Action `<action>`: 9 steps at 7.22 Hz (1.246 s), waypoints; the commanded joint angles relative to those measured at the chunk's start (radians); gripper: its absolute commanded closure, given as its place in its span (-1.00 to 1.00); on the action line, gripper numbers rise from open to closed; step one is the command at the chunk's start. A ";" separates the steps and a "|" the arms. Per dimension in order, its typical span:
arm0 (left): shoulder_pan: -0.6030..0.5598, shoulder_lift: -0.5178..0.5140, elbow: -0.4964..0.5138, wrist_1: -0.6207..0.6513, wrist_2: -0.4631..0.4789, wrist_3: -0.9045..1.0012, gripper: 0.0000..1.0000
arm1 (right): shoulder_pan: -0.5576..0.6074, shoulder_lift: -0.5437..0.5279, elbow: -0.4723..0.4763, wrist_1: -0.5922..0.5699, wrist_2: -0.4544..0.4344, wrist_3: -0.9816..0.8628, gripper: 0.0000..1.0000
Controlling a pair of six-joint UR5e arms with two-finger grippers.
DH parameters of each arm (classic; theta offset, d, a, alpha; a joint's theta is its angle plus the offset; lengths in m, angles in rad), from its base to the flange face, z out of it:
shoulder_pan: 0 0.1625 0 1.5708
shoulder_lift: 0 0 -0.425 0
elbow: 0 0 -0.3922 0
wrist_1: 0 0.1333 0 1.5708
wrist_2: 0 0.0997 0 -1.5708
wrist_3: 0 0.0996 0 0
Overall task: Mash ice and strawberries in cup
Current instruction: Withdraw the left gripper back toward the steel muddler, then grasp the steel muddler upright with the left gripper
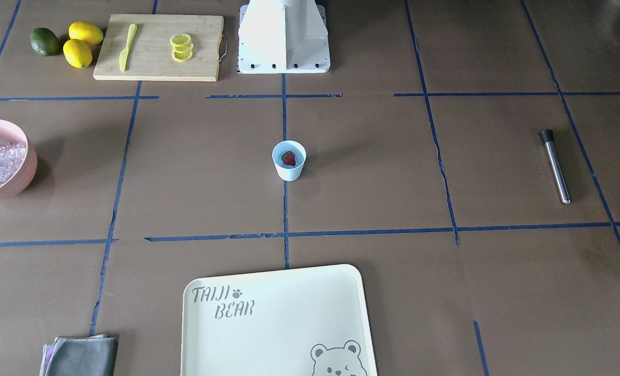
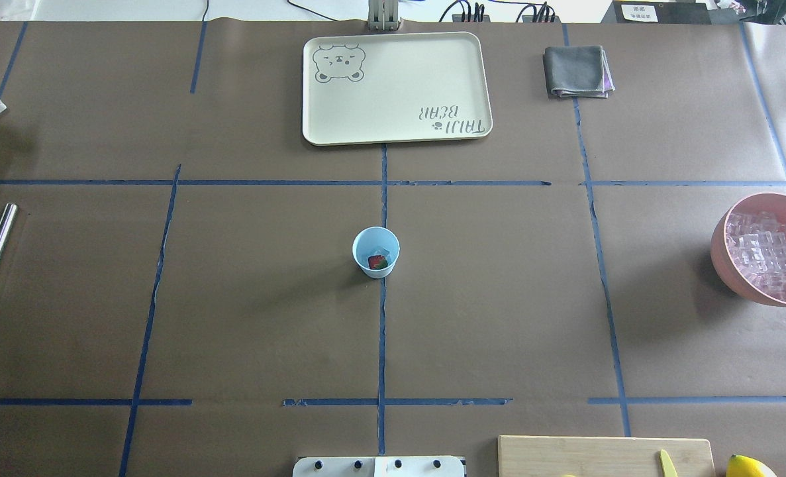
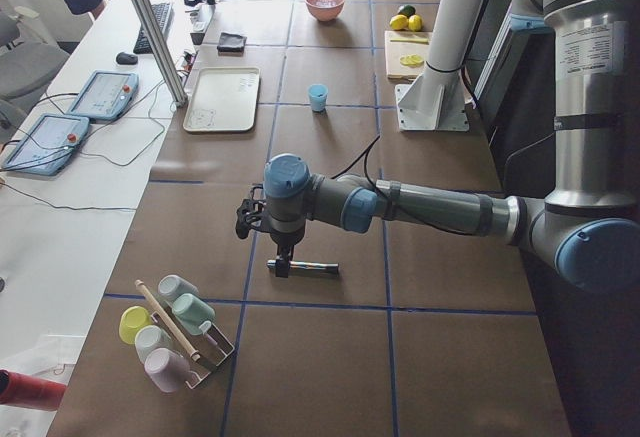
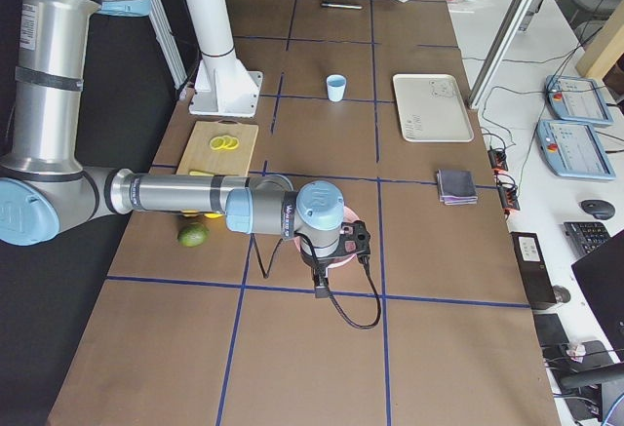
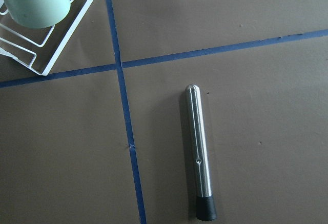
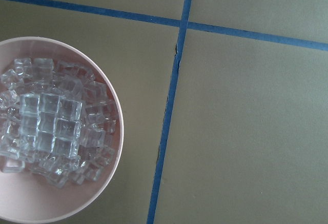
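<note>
Hovered left end effector straight over steel muddler, flat on tabletop, long axis lengthwise beneath. Gripper was open, holding nothing. Spotted cup well apart.

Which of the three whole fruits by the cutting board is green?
The lime, the one farthest from the board. The other two, lemons, are yellow.

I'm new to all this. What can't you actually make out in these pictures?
- Left gripper and right gripper: both open, but they show in the side views only, and not in their wrist views.
- Cup: what lies beside the strawberry is too small to tell, front and overhead views.
- Pink bowl: cut off by the front view's edge.
</note>
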 commanded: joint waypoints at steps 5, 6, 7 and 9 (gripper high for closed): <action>0.341 -0.126 0.292 -0.382 0.190 -0.381 -1.00 | 0.000 -0.002 0.000 0.000 0.000 0.000 -0.99; 0.351 -0.132 0.304 -0.382 0.190 -0.379 -1.00 | 0.000 -0.002 0.000 0.000 0.000 0.000 -0.99; 0.358 -0.132 0.304 -0.382 0.190 -0.379 -0.93 | 0.000 -0.005 0.000 0.000 0.000 -0.003 -0.99; 0.358 -0.132 0.304 -0.382 0.181 -0.382 0.45 | 0.000 -0.006 0.001 0.000 0.000 -0.006 -0.99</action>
